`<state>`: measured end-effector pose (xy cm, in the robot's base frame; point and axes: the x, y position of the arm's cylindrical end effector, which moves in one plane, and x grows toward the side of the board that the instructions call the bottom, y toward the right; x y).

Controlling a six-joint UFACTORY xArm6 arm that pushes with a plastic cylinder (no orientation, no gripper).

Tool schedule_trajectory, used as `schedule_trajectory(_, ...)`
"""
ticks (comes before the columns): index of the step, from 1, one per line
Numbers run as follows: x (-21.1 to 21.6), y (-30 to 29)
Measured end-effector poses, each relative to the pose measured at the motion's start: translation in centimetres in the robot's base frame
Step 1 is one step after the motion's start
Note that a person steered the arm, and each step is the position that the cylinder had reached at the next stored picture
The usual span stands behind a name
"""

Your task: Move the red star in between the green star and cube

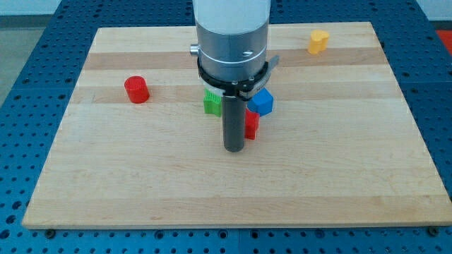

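Note:
My tip (233, 148) rests on the wooden board (141, 183) near its middle. A red block (252, 125), partly hidden behind the rod, sits just right of the tip and touches or nearly touches it; its shape is not clear. A green block (212, 103) sits just above-left of the tip, partly hidden by the arm. A blue cube (263, 101) sits above-right of the tip, just above the red block.
A red cylinder (136, 89) stands at the view's left. A yellow block (318, 41) stands near the board's top right edge. The arm's grey body (232, 42) hides part of the board's top centre.

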<state>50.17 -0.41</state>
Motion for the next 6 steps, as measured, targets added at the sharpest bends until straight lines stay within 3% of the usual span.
schedule_trajectory(2,0.1,0.0)
schedule_trajectory(5,4.6,0.2)
schedule_trajectory(6,3.5,1.4)
